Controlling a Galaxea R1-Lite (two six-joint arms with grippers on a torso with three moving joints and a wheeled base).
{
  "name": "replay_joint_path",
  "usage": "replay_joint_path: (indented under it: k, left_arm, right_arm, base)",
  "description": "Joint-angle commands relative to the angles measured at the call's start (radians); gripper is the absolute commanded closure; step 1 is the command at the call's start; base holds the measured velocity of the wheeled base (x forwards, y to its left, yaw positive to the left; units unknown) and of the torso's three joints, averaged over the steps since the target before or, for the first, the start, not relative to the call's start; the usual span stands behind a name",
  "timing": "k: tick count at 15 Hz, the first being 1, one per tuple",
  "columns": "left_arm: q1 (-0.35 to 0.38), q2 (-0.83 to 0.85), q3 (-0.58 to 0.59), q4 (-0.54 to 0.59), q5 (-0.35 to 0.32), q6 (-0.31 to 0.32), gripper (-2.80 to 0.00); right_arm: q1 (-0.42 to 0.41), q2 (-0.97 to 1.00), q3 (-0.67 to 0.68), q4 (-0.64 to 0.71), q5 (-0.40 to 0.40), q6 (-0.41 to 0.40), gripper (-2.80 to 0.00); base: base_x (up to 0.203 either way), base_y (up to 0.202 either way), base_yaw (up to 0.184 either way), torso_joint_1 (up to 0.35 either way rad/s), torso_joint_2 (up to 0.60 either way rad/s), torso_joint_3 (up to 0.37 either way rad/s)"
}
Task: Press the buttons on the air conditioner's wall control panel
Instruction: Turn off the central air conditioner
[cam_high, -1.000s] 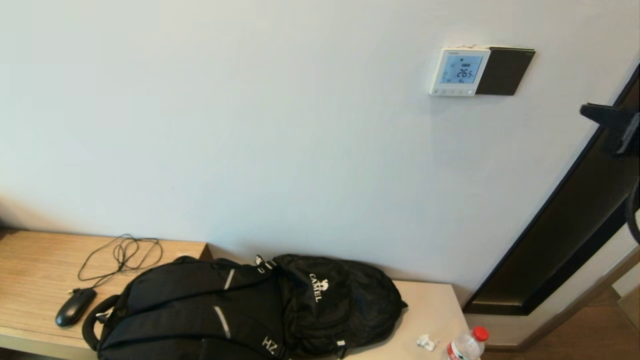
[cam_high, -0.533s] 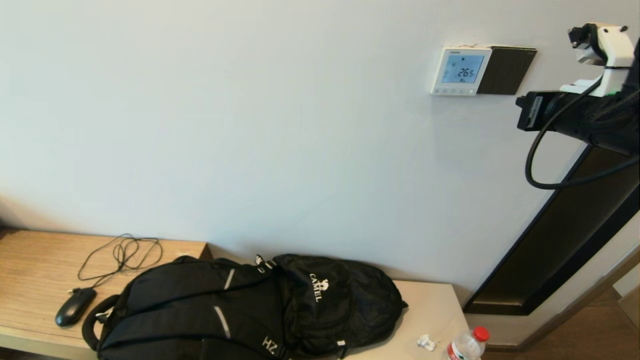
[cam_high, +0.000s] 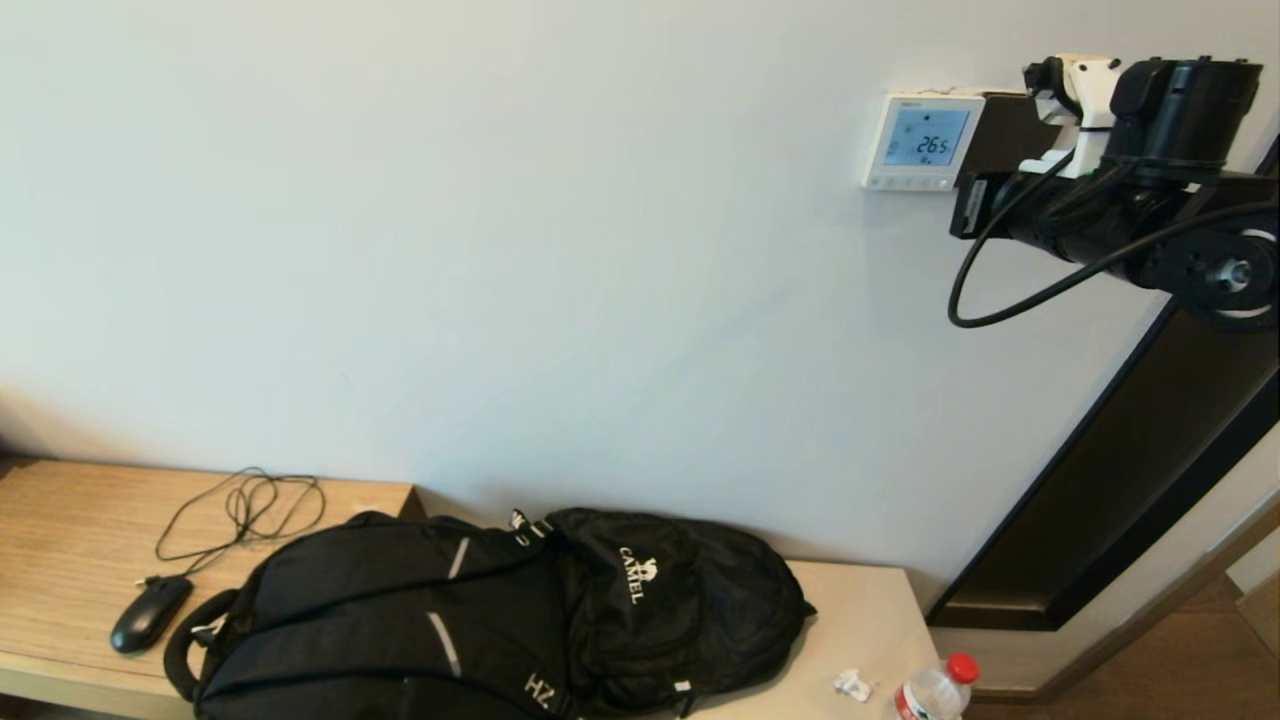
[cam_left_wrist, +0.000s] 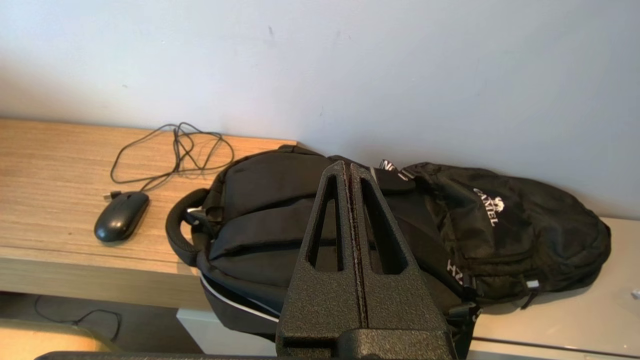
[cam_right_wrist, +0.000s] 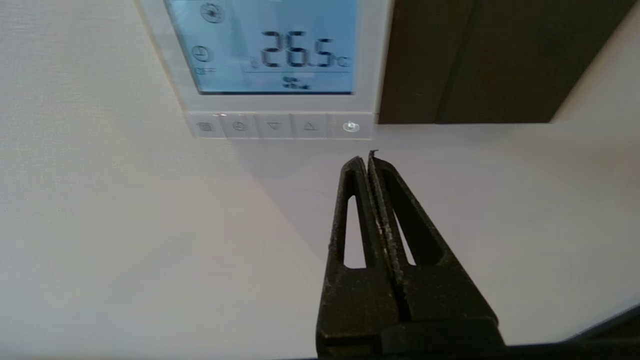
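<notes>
The air conditioner's wall control panel is a white square unit on the wall, its pale-blue screen reading 26.5. The buttons form a row along its bottom edge; in the head view they are tiny. My right gripper is shut and empty, its tips just below the rightmost button, not touching it. In the head view the right gripper is raised beside the panel's lower right corner. My left gripper is shut and empty, parked low above the backpack.
A plain black plate adjoins the panel's right side, partly covered by my right arm. A dark door frame slants at the right. Below, a desk holds a black backpack, mouse and bottle.
My right arm has come up from the right edge and moved left toward the panel; it now covers part of the black plate. The screen still reads 26.5.
</notes>
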Motion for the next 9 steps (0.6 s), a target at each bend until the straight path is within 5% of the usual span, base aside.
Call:
replay_joint_path:
  k: [1, 9]
  left_arm:
    - [0.0, -0.002, 0.0, 0.0, 0.0, 0.0, 0.0]
    - [0.0, -0.001, 0.0, 0.0, 0.0, 0.0, 0.0]
  right_arm:
    - [0.013, 0.046, -0.043, 0.0, -0.003, -0.001, 0.0]
    - [0.011, 0.067, -0.083, -0.001, -0.026, -0.004, 0.0]
  base:
    - [0.0, 0.0, 0.0, 0.0, 0.0, 0.0]
    - [0.0, 0.0, 0.0, 0.0, 0.0, 0.0]
